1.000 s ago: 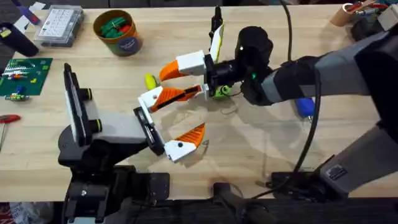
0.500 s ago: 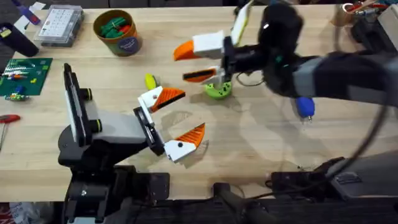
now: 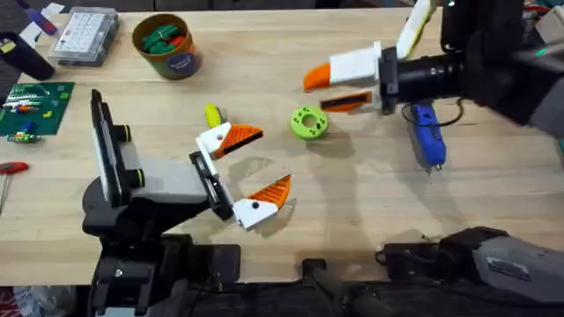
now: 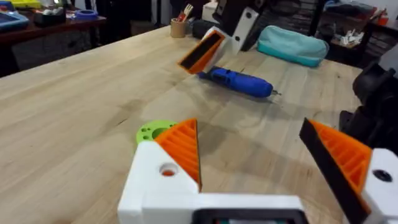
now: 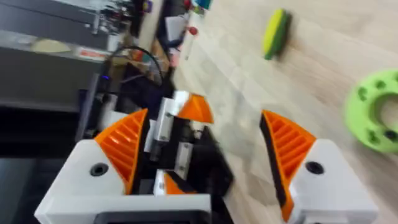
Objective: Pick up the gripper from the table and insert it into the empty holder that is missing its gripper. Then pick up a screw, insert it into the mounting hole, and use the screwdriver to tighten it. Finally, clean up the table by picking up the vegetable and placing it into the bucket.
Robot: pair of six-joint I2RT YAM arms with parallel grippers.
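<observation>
The right gripper (image 3: pixel 330 89) hangs released and empty above the surface (image 3: pixel 370 202), near the green ring (image 3: pixel 308 122). The left gripper (image 3: pixel 251 172) is released too.

the orange gripper (image 3: pixel 240 136) is sitting seated in the white holder (image 3: pixel 214 141) on the stand arm; the orange bucket (image 3: pixel 166 44) is standing upright at the table's far left, holding green and red pieces.

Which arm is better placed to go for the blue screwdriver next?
Right. The right gripper hovers open beside the screwdriver on its own side; the left gripper sits farther off, past the green disc.
</observation>
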